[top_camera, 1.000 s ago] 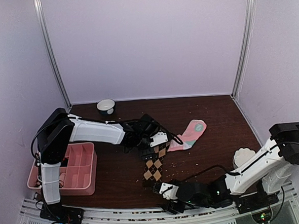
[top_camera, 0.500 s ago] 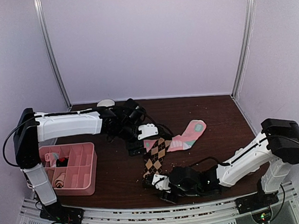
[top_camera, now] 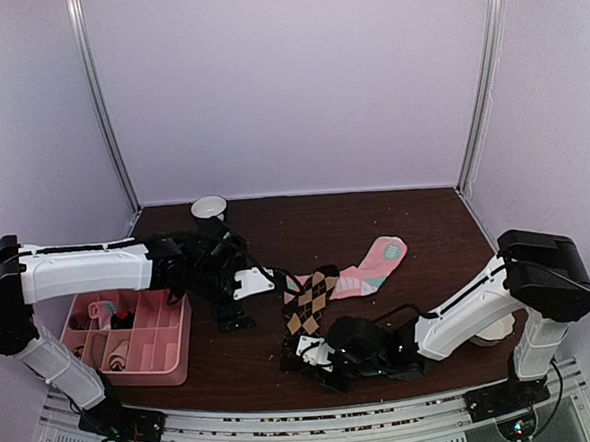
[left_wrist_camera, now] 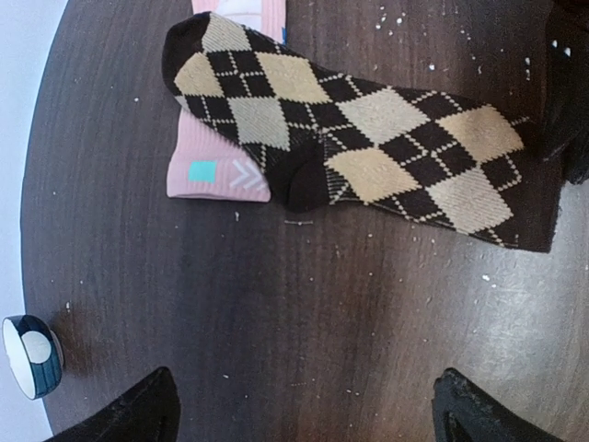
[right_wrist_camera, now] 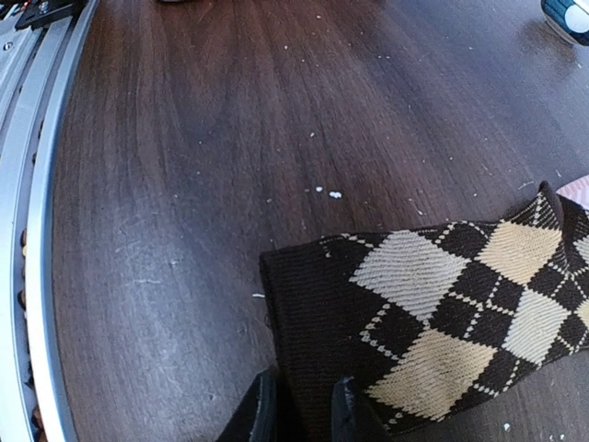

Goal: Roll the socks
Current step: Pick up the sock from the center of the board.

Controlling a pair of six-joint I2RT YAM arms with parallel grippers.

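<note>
1. Two socks lie mid-table: the argyle sock [top_camera: 306, 305] runs from the near edge toward the far right. Its far end overlaps one end of the pink sock [top_camera: 376, 264], which stretches on farther right.
2. The right gripper [right_wrist_camera: 299, 410] sits low at the argyle sock's near end. Its fingers are drawn close on either side of the dark cuff [right_wrist_camera: 304, 304]. Whether they already pinch the fabric, I cannot tell.
3. The left gripper [left_wrist_camera: 304, 419] hovers spread wide and empty above bare table, just left of the sock, near the pink divided tray [top_camera: 177, 333].
4. To roll well, the right fingers should probably bite the full thickness of the cuff, not only its top layer, so that the first turn does not slip loose.
5. Turning the cuff over toward the far end and keeping it low on the wood would likely give a tight, even roll.
6. Since the far end rests on the pink sock, the left gripper could pin the argyle fabric there, so the roll does not drag both socks.
7. A skewed first fold may give a cone, so the cuff should be squared first.
</note>
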